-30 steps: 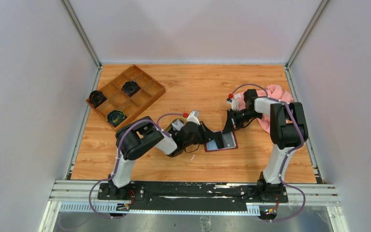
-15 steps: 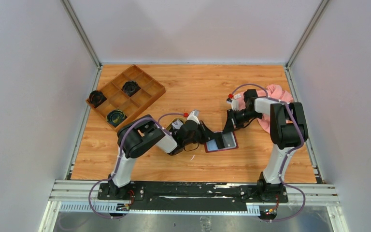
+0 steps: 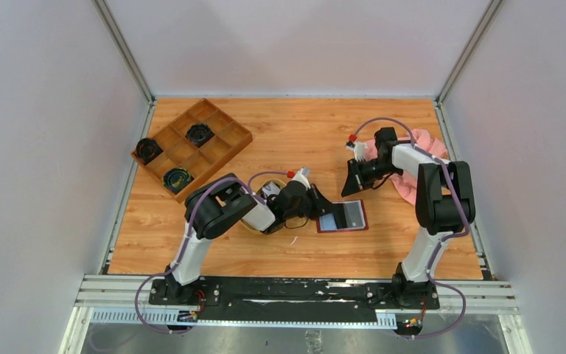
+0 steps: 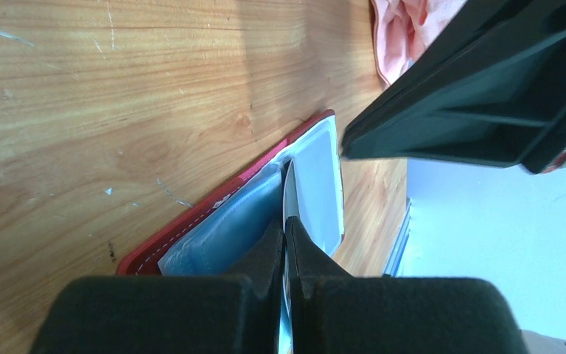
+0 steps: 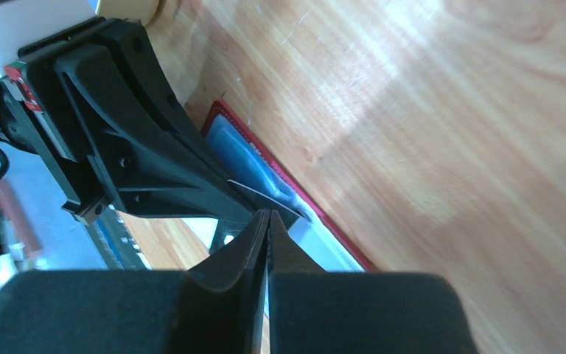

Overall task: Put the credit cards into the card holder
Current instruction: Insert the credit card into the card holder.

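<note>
Left claw [image 4: 286,234] pinches thin greyish-white plastic card [image 4: 287,199]; dark red folding leather wallet [image 4: 221,221] lies open beneath that claw. Right claw [image 5: 267,225] pressed together, empty.

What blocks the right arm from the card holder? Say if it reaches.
Probably yes: right gripper hovers just beyond the open card holder, nothing between; left gripper, pinching a card, crowds only one side.

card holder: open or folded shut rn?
Open. The card holder lies spread flat, grey-blue inside up within its red rim; the left claw pinches a card edge-on over it.
</note>
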